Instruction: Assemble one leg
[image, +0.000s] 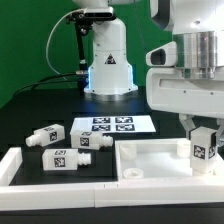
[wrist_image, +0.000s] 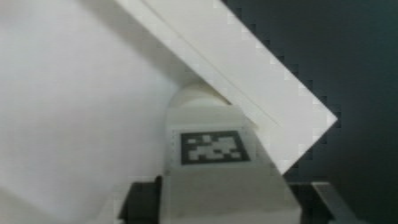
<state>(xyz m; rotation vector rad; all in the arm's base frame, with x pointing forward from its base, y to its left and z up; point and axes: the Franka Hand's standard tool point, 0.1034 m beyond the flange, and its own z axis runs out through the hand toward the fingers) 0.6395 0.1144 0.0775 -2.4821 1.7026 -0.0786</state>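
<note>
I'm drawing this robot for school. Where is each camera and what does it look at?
Exterior view: sits off the arm, across the table from the robot's base; looks at the marker board, loose legs and the panel; shows the base and the gripper.
Wrist view: rides on the wrist; looks along the fingers at the leg they hold.
Both share the leg and the panel.

- Your arm's base (image: 108, 55) is a rounded white column, with a blue glow low on it.
- A thin cable (image: 58, 48) runs beside it.
- Your gripper (image: 203, 135) has a boxy white housing and dark fingers (wrist_image: 146, 205).
</note>
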